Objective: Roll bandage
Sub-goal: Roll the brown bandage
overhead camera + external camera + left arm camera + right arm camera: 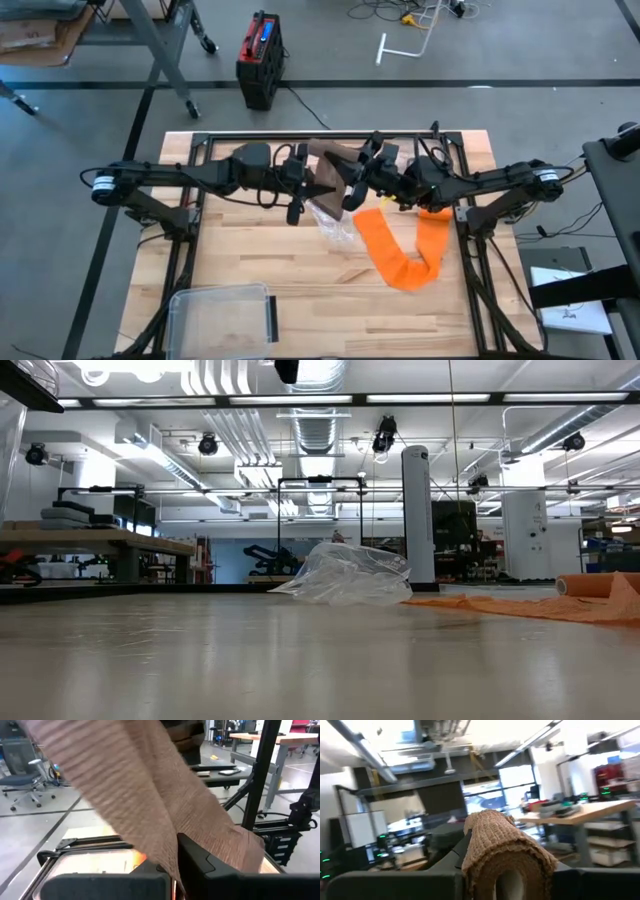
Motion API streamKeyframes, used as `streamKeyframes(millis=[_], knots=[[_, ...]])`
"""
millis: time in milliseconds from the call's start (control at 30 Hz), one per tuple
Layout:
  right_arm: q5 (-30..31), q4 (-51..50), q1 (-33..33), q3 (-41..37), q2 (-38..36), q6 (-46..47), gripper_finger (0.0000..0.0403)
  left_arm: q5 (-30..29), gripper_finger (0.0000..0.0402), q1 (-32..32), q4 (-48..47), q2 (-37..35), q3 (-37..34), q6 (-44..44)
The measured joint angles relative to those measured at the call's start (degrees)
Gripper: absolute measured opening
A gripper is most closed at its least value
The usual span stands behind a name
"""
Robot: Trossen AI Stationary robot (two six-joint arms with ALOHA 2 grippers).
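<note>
A brown ribbed bandage (pixel 335 165) hangs in the air between my two grippers, over the far middle of the table. Its rolled part (pixel 502 850) sits in my right gripper (pixel 507 887), which shows in the high view (pixel 360 188) coming in from the right. The loose strip (pixel 150 795) runs from the roll down into my left gripper (pixel 172 877), which is shut on it and comes in from the left (pixel 312 188). Neither gripper shows in the low view. My left gripper pinches the bandage's loose strip (pixel 172 862) between its two fingers, coming level from the table's left. The strip rises from the fingers in a wide, fairly straight band, clear of the table. My right gripper holds the bandage's roll (pixel 490 870) by its round sides between the two fingers. It comes from the table's right, tipped slightly upward. The roll lies along the fingers, its hollow end (pixel 507 880) facing the wrist camera, and is lifted clear of the table.
An orange bandage (pixel 400 255) lies partly unrolled on the table right of the middle, below the grippers. A crumpled clear plastic bag (pixel 335 225) lies beside it. A clear plastic box (pixel 222 315) stands at the near left corner. The arms' black frame rails (pixel 330 135) border the table.
</note>
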Motion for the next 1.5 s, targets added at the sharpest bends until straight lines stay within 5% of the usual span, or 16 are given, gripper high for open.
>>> streamKeyframes(millis=[267,633,1233,1500], knots=[[10.6,-1.9,0.0,-0.2,0.0,-7.4,0.0072,0.0,0.0001,-0.2,-0.1,-0.7,0.0,-1.2],[-0.2,-3.7,0.0,-0.3,0.0,-2.3,0.0073,-4.3,0.002,-0.1,-2.0,-2.8,0.0,1.8],[-4.6,-5.4,0.0,-0.2,-1.0,-5.6,0.0066,-12.6,0.0279,0.0,-8.4,-12.5,-0.1,7.1],[-9.6,-7.4,0.0,-0.2,-0.9,-6.6,0.0067,-8.5,0.0331,0.0,-0.5,-12.4,0.0,10.0]])
